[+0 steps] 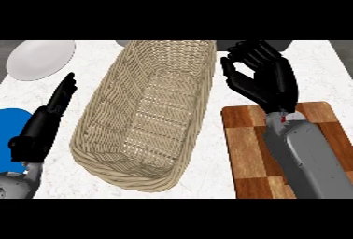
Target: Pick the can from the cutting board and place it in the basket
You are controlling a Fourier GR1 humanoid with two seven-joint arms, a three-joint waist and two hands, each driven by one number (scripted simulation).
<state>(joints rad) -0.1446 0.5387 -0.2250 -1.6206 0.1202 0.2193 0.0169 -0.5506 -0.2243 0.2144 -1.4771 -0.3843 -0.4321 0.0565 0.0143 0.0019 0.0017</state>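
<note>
Black right hand [265,77] curls above the cutting board [244,149].

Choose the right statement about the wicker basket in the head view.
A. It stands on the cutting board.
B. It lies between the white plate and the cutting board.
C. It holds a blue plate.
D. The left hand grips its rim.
B: the basket lies on the counter, with the white plate at its upper left and the cutting board at its right.

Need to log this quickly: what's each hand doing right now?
Left hand: open, fingers straight, holding nothing.
Right hand: fingers curled, nothing visible in it.
</note>
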